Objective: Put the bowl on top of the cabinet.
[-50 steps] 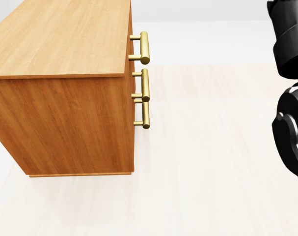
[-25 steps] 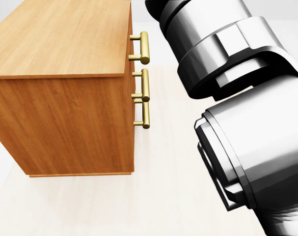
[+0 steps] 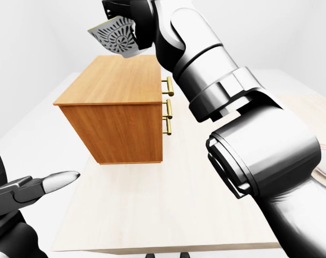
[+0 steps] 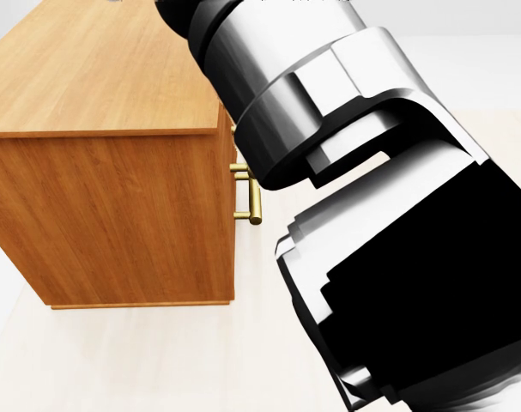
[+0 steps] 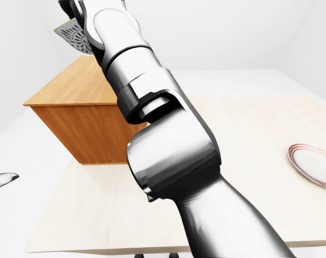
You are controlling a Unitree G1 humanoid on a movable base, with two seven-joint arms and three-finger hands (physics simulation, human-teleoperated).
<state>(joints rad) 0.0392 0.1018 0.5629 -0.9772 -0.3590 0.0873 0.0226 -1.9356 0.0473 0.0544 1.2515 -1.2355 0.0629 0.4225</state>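
Tilted patterned bowl, apparently clamped in right hand, above cabinet (left hand low, spread open).

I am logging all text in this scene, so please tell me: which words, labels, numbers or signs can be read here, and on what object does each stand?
None: no text can be read in any view.
The bowl bears only an ornamental pattern, the plate only red rim lines, and the cabinet with its brass handles is unmarked.
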